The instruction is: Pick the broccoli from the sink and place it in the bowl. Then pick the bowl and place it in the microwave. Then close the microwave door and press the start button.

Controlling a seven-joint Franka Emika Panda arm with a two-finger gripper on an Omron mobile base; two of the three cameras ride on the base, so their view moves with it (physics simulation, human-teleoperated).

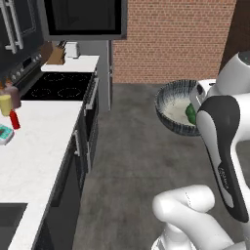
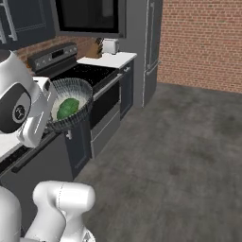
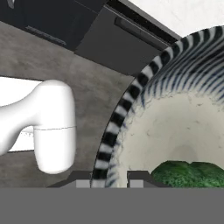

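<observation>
While pincer (image 3: 109,178) grips one bowl (image 2: 79,90), one broccoli (image 2: 67,108) inside

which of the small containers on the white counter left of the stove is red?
The small red bottle, nearest the counter's front edge. The yellow cup and the brown jar stand just behind it, nearer the black stove.

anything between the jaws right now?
Yes: the rim of the bowl runs down between the two fingertips in the hand view, one outside, one inside. The broccoli lies in the bowl, beside the inner one.
</observation>
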